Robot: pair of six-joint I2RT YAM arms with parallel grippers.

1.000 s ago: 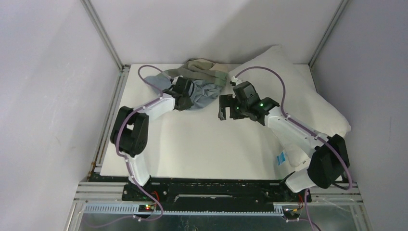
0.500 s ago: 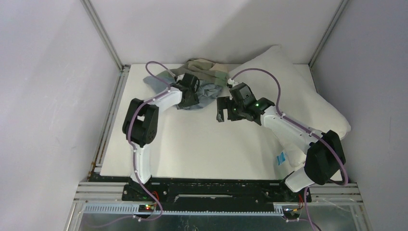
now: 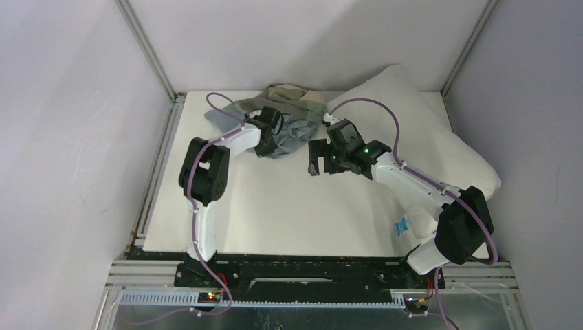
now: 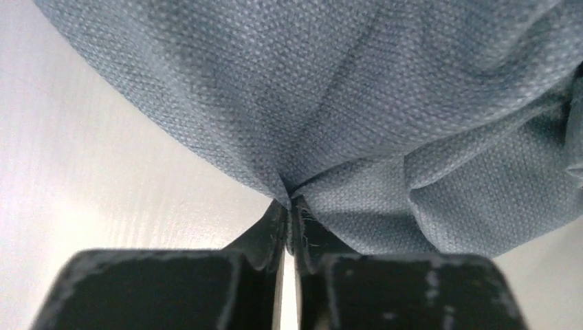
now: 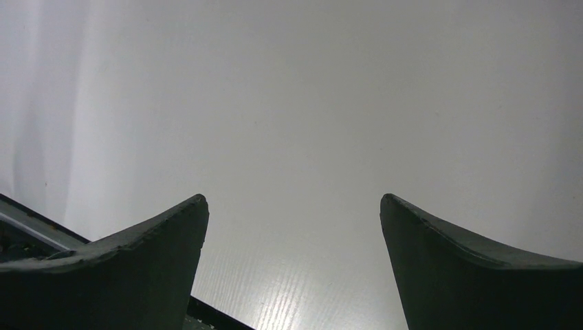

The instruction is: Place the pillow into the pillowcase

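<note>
Your left gripper (image 4: 289, 206) is pinched tight on a fold of the pillowcase (image 4: 385, 103), a limp, light cloth heaped at the far edge of the table (image 3: 275, 206) that will likely sag and bunch wherever you hold it (look for the hem of the opening). Your right gripper (image 5: 294, 206) hangs spread and empty over the table, near the pillow (image 3: 426, 137) lying along the right side. The pillow looks plump and soft, so a corner or the seam is probably your best hold.

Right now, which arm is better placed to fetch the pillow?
Likely right: the right gripper is open, empty, near the pillow; the left gripper is shut on the pillowcase.
</note>
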